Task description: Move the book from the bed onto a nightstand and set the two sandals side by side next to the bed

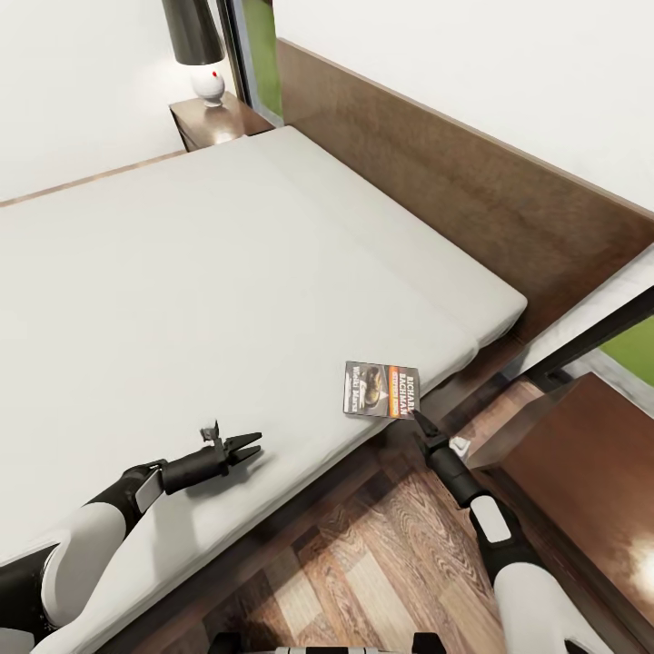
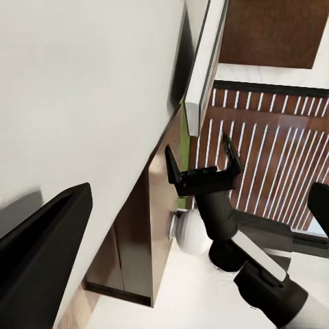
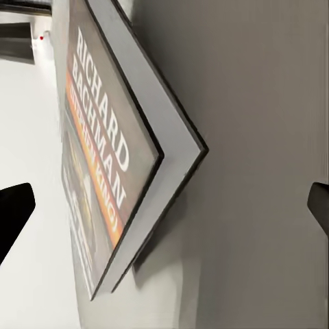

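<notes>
The book (image 1: pixel 381 390), dark with an orange band and white lettering, lies on the pale mattress of the bed (image 1: pixel 182 272) at its near edge, by the headboard end. My right gripper (image 1: pixel 418 418) is at the book's corner, open. In the right wrist view the book (image 3: pixel 96 171) fills the space ahead, with a fingertip (image 3: pixel 14 219) out at each side. My left gripper (image 1: pixel 248 447) hovers low over the mattress further left, open and holding nothing; both of its fingers (image 2: pixel 41 260) show in the left wrist view. The sandals are out of view.
One nightstand (image 1: pixel 213 123) with a black-shaded lamp (image 1: pixel 202 54) stands beyond the bed's far side. A second nightstand (image 1: pixel 581 454) is close by on the right, below a window. A dark headboard (image 1: pixel 472 191) runs along the wall. Wood-plank floor (image 1: pixel 381 563) lies between me and the bed.
</notes>
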